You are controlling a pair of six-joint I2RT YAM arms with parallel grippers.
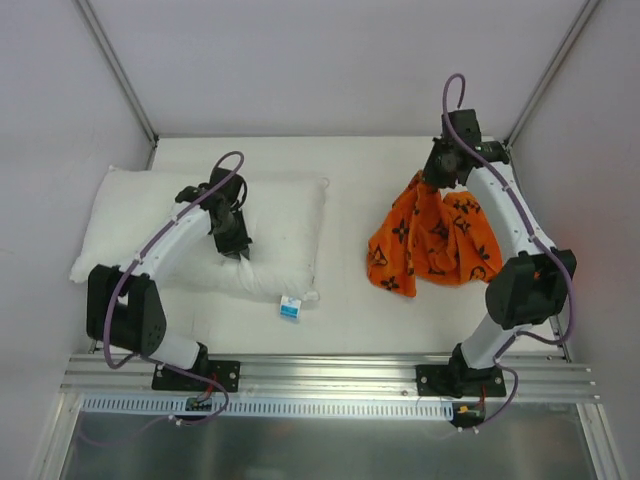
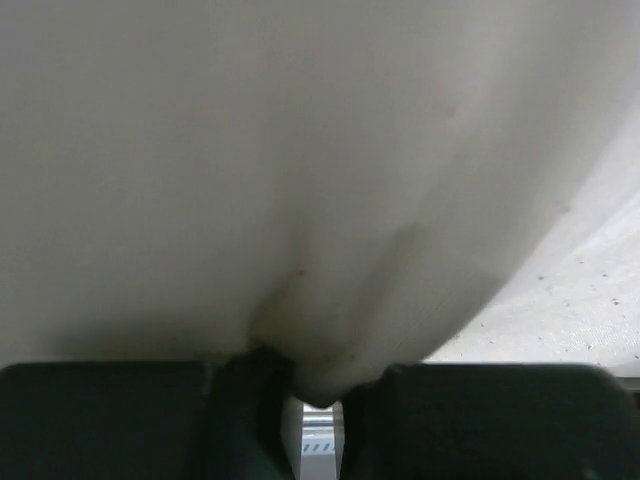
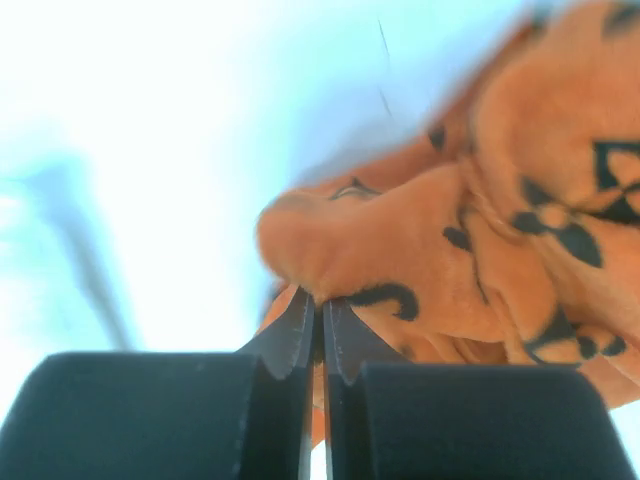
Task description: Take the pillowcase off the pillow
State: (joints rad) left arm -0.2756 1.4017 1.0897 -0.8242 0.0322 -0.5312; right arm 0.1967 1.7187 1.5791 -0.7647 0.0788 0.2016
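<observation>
The white pillow (image 1: 150,215) lies bare at the left of the table, its small white-and-blue tag (image 1: 290,308) at the near right corner. My left gripper (image 1: 234,246) is shut on a pinch of the pillow's near edge; in the left wrist view the white fabric (image 2: 300,180) fills the frame and bulges between the fingers (image 2: 120,420). The orange pillowcase (image 1: 432,240) with black motifs hangs crumpled at the right, apart from the pillow. My right gripper (image 1: 437,180) is shut on its top fold (image 3: 330,250) and holds it up; its lower part rests on the table.
The white table (image 1: 370,170) is walled by white panels at the back and sides. An aluminium rail (image 1: 330,375) with both arm bases runs along the near edge.
</observation>
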